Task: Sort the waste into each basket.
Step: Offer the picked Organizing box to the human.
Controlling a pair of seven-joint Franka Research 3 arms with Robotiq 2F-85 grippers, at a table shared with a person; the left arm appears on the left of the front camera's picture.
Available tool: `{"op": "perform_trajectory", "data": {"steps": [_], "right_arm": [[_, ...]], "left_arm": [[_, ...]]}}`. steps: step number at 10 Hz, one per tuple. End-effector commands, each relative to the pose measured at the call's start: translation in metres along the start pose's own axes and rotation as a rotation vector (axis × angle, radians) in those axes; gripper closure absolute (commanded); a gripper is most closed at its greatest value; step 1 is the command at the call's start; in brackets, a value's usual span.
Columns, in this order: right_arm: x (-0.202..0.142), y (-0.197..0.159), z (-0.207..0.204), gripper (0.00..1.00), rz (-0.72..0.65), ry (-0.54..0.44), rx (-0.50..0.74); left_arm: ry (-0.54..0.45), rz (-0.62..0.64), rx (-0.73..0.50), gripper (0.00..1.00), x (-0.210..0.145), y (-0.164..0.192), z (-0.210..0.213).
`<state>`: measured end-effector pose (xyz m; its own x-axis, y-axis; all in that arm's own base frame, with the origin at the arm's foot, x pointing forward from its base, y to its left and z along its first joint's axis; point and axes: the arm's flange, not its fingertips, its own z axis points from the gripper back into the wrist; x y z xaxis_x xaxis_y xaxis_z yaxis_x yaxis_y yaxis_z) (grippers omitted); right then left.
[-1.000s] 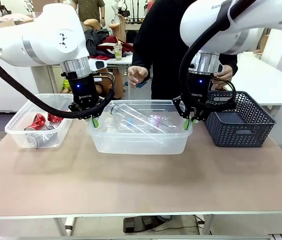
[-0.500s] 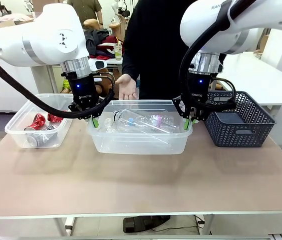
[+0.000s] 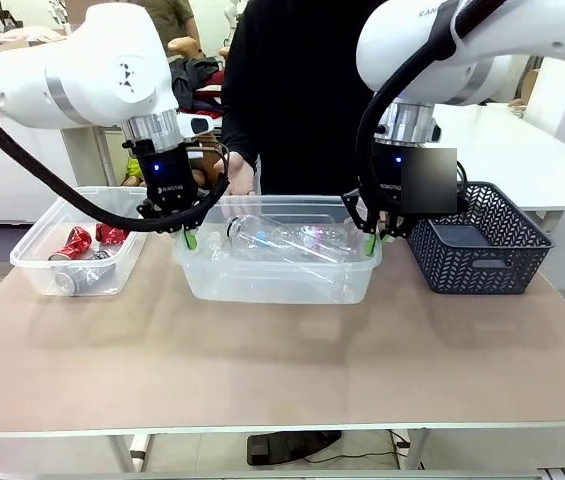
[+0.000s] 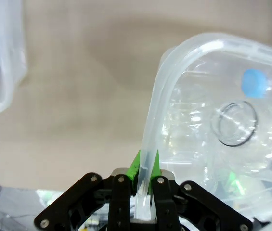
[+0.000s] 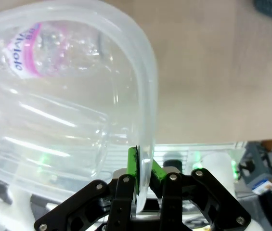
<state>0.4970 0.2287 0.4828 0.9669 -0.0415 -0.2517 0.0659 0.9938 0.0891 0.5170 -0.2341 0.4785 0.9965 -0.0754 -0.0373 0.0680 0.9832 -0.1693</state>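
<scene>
left gripper (image 3: 190, 238) clamped on the left end rim of the middle tub (image 3: 276, 285), green pads (image 4: 136, 161) pinching the clear lip in the left wrist view. right gripper (image 3: 374, 240) clamped likewise on the right end rim of the same tub, lip squeezed between its green pads (image 5: 134, 166) in the right wrist view. tub held between the two arms toward the far half of the table (image 3: 282, 370), roughly midway between the left and right edges; whether its base touches the surface or hangs just above cannot be told. inside, several clear plastic bottles (image 3: 282, 240) lying on their sides, one with a pink label (image 5: 25, 45), one with a blue cap (image 4: 253, 83).

second clear tub (image 3: 74, 245) resting near the far left corner of the table, apart from the held one. inside, crushed red and silver cans (image 3: 82, 258) heaped toward its near end.

dark lattice basket (image 3: 477, 245) sitting near the far right edge of the table, just beside the right gripper, contents not readable.

person in black standing at the far edge behind the middle tub, one hand (image 3: 240, 178) hanging just beyond its far rim, near the left gripper but not touching it.
</scene>
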Motion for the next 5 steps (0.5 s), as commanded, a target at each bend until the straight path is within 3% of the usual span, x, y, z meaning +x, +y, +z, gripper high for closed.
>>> {"op": "perform_trajectory", "data": {"steps": [1,3,5], "right_arm": [[0.045,0.030,0.026,0.94,0.092,0.027,-0.014],[0.081,0.030,0.036,0.94,0.092,0.055,-0.022],[0.102,0.023,0.044,0.94,0.089,0.071,0.029]], "left_arm": [[-0.092,0.002,-0.015,0.94,0.051,0.000,0.026],[-0.058,-0.064,-0.057,0.94,0.091,-0.002,0.029],[-0.015,-0.077,-0.041,0.94,0.109,-0.005,0.019]]}}
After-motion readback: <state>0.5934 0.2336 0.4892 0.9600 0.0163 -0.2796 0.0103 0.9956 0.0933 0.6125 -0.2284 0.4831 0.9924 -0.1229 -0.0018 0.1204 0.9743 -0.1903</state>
